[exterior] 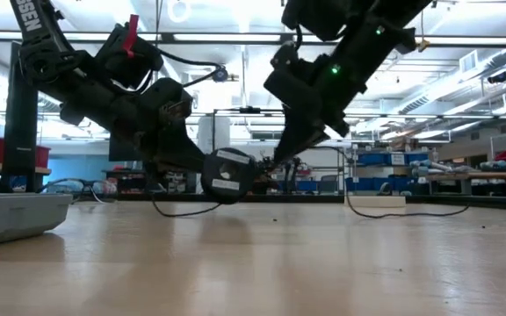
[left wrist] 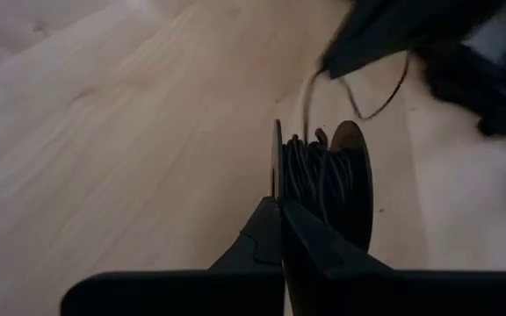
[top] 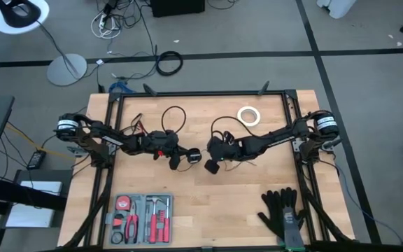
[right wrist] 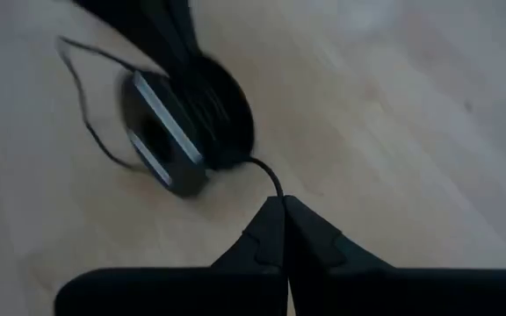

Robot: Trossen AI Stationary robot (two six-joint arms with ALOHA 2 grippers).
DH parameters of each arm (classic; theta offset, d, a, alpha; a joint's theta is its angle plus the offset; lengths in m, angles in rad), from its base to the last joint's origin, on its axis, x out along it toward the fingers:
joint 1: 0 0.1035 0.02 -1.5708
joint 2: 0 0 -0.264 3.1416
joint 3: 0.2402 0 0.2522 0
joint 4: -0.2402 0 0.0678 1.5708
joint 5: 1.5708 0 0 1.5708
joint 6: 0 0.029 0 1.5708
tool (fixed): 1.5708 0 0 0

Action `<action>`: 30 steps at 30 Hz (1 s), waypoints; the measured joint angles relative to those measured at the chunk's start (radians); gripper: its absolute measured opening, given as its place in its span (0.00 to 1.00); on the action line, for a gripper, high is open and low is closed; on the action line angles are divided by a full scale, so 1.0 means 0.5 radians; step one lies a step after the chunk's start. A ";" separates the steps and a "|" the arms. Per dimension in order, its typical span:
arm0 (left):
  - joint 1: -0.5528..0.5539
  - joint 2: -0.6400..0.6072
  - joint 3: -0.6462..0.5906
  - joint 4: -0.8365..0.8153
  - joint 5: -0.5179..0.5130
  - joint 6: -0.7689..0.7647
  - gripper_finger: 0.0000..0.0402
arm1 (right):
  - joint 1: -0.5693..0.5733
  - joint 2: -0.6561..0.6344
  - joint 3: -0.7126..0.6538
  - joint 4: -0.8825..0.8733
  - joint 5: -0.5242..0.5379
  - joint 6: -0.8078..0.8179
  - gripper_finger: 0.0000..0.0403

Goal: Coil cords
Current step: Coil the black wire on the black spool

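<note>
The cords are one thin black cord, partly wound on a round black puck (exterior: 227,174) with a white label. The puck is held just above the table's middle (top: 194,154). Loose loops of the cord lie on the wood behind it (top: 174,114) and trail along the table (exterior: 401,212). My left gripper (left wrist: 279,209) comes from the table's left and is shut on the puck. My right gripper (right wrist: 281,204) comes from the right, just beside the puck, and is shut on the cord that leaves it. My left gripper pinches the puck's thin outer disc at its rim (left wrist: 277,180) between its two fingers, slanting down from the table's left. The puck stands on edge, lifted clear of the table, with the wound cord (left wrist: 316,175) showing between its two discs. My right gripper pinches a single strand of the cord (right wrist: 273,180) at its fingertips, a short way from where it leaves the puck (right wrist: 183,132). The fingers slant down from the table's right. The short stretch between puck and fingers curves gently.
A white tape ring (top: 249,115) lies at the far right of the table. A tray of hand tools (top: 142,218) sits at the near left, and black gloves (top: 284,213) at the near right. Dark frame rails (top: 201,93) run along the table's edges.
</note>
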 joint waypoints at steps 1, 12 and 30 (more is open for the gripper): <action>0.000 0.001 0.000 -0.023 -0.014 0.000 0.00 | -0.003 0.000 0.000 0.064 -0.003 -0.036 0.00; 0.000 0.001 0.000 -0.044 -0.121 -0.002 0.00 | -0.042 0.004 0.000 0.774 -0.159 -0.320 0.00; 0.000 0.001 0.024 0.014 -0.217 -0.114 0.00 | -0.033 0.487 0.416 0.412 -0.341 -0.264 0.00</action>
